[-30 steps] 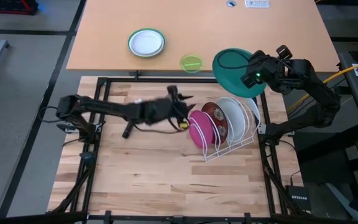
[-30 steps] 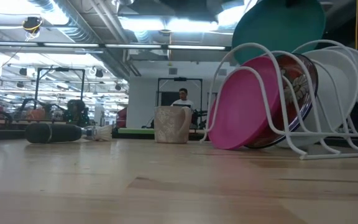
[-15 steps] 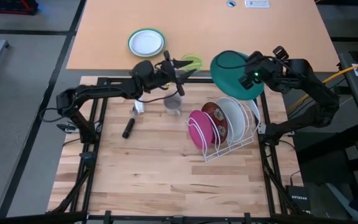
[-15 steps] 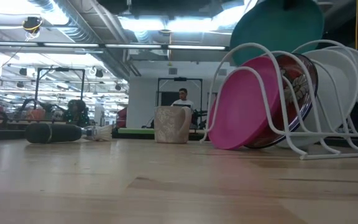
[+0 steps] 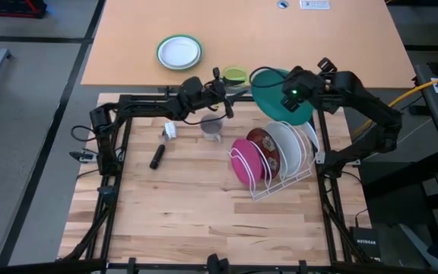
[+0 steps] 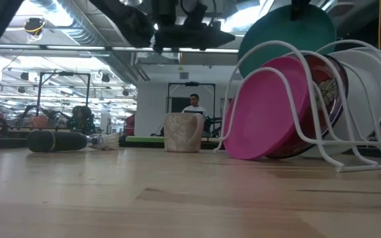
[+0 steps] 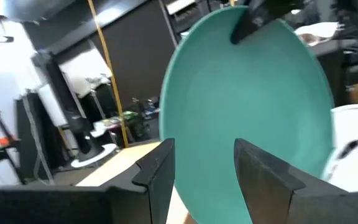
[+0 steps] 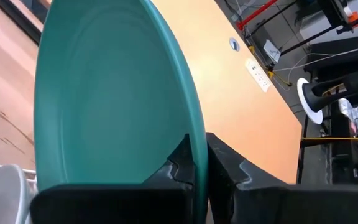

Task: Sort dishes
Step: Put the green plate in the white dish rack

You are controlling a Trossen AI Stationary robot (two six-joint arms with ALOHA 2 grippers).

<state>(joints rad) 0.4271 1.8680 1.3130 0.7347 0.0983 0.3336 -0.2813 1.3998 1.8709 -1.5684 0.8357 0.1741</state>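
Overhead view: evenly lit, bright, soft short shadows beneath the wire rack [image 5: 284,171]. Low view: strong glare from ceiling strip lights [image 6: 157,26] in the room behind; the near tabletop [image 6: 177,198] is soft, out of focus. Left wrist view: the teal plate [image 7: 253,106] is blurred, background hazy. Right wrist view: bright, the plate's rim sharp, lines bowed at the edges.

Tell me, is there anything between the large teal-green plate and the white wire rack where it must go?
Nothing visible. The right gripper, shut on the large teal-green plate, holds it above the white wire rack's far end. The left gripper is open beside it, not beneath.
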